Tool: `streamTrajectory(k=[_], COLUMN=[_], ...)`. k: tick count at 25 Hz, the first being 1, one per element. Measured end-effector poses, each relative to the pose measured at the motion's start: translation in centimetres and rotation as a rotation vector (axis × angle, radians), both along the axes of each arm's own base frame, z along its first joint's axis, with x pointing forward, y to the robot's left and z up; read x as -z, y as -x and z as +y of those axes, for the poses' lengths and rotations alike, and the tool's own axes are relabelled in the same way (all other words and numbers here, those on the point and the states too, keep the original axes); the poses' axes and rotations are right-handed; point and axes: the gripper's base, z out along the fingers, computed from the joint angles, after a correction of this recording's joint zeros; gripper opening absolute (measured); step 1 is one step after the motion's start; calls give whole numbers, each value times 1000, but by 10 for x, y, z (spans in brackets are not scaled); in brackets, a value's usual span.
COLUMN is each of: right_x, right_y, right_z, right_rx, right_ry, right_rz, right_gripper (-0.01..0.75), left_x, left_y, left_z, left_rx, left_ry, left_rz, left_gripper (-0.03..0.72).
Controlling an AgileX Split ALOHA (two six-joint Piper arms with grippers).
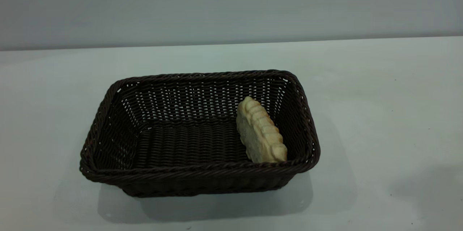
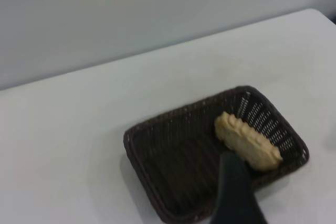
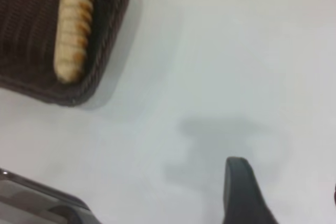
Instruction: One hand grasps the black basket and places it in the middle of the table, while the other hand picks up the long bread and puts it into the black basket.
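Observation:
The black basket (image 1: 173,140) stands on the white table (image 1: 379,115), about mid-table in the exterior view. The long bread (image 1: 261,132) lies inside it on its edge, leaning against the basket's right wall with its pale underside facing the basket's middle. Neither gripper shows in the exterior view. In the left wrist view, one dark finger (image 2: 233,187) of my left gripper (image 2: 286,182) hangs above the basket (image 2: 173,161) and bread (image 2: 247,142), holding nothing. My right gripper (image 3: 286,177) is open and empty over bare table, clear of the basket (image 3: 31,35) and bread (image 3: 72,27).
A grey-silver rounded part (image 3: 37,203) shows in a corner of the right wrist view. A grey wall (image 1: 231,7) runs behind the table's far edge. The gripper's shadow (image 3: 226,145) falls on the table.

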Motion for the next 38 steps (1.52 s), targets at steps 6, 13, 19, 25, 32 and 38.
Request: streamTrajectory(k=[6, 13, 19, 25, 32, 38], right_x=[-3, 21, 53, 79, 91, 92], right_y=[74, 153, 178, 186, 190, 190], right_z=[-12, -23, -27, -30, -34, -34], right_rx=[26, 42, 82, 101, 129, 141], right_ry=[-22, -60, -100, -91, -55, -63], right_rz=[-103, -228, -268, -274, -273, -267], right_gripper=[400, 401, 401, 401, 401, 401], left_x=[9, 43, 83, 106, 125, 139], left_y=[25, 36, 38, 40, 38, 32], left_z=[6, 19, 22, 28, 30, 29], left_rx=[20, -91, -130, -165, -182, -184], left_ry=[-46, -100, -112, -164, -198, -212], left_rz=[76, 180, 258, 279, 300, 317], left_gripper=[531, 531, 531, 531, 531, 531])
